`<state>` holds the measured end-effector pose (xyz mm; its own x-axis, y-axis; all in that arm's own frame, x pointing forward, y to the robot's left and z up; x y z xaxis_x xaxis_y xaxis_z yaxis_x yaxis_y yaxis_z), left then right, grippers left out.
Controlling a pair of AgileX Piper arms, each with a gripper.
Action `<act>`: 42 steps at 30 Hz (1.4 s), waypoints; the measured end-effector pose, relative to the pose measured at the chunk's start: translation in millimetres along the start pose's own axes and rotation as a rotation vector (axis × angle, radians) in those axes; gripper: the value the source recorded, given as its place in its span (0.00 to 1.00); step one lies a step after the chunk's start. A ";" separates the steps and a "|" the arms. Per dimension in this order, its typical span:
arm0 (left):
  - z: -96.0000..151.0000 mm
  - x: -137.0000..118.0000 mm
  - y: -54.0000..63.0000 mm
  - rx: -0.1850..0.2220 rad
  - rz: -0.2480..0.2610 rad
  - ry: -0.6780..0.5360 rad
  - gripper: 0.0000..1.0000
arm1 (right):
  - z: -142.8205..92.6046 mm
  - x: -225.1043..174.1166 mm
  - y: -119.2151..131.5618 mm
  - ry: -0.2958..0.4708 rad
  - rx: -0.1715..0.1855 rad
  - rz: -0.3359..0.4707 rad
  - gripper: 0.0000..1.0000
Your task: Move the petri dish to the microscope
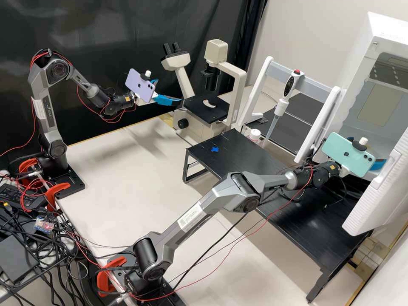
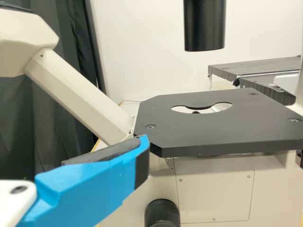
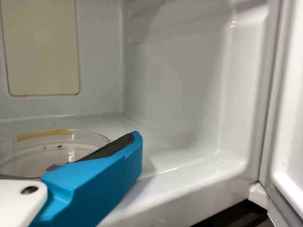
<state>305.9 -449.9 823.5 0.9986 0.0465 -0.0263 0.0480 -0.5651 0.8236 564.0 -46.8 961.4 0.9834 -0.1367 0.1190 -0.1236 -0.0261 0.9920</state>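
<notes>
Right gripper (image 1: 377, 164) first: it's at the mouth of the white cabinet (image 1: 391, 189), its two blue fingers spread apart, and here's the petri dish (image 3: 28, 158), right by the dark pad (image 3: 109, 149) of one finger. The dish sits on the pad's side of that finger, its near rim partly behind it; whether pad and dish touch, or whether the dish is gripped, I can't tell. The dish is upright on the cabinet's white floor, clear-walled, with a yellowish strip (image 3: 45, 135) along the rim.

Out past the cabinet, a black table (image 1: 312, 221) carries a small blue cross (image 1: 214, 149), and a pipette (image 1: 282, 100) hangs upright on a white-legged stand (image 1: 259, 91).

Over at the microscope (image 1: 231, 87), the left gripper (image 1: 170, 92) is just beside the black stage (image 2: 175, 135), fingers apart, nothing between them. The dish is well apart from that stage and its round opening.
</notes>
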 end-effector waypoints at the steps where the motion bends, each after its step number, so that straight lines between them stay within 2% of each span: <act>1: 0.0 0.0 0.0 0.000 0.000 0.000 1.00 | -0.8 -0.3 0.6 0.002 0.000 0.001 0.00; 20: 0.0 0.0 0.0 0.000 0.000 0.000 1.00 | 1.8 -11.5 3.2 0.007 0.013 -0.013 0.00; 28: 0.0 0.0 0.0 0.000 0.000 0.000 1.00 | -2.6 -31.5 20.9 0.036 0.018 0.001 0.00; 34: 0.0 0.0 0.0 0.000 0.000 0.000 1.00 | -5.7 -43.5 33.6 0.030 0.018 0.013 0.00; 42: 0.0 0.0 0.0 0.000 0.000 0.000 1.00 | -6.7 -52.1 28.5 0.056 0.009 -0.008 0.00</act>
<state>305.9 -449.9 823.5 0.9986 0.0465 -0.0263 0.0480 -0.5651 0.8236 510.1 -33.8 983.7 0.9902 -0.0809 0.1135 -0.1167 -0.0361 0.9925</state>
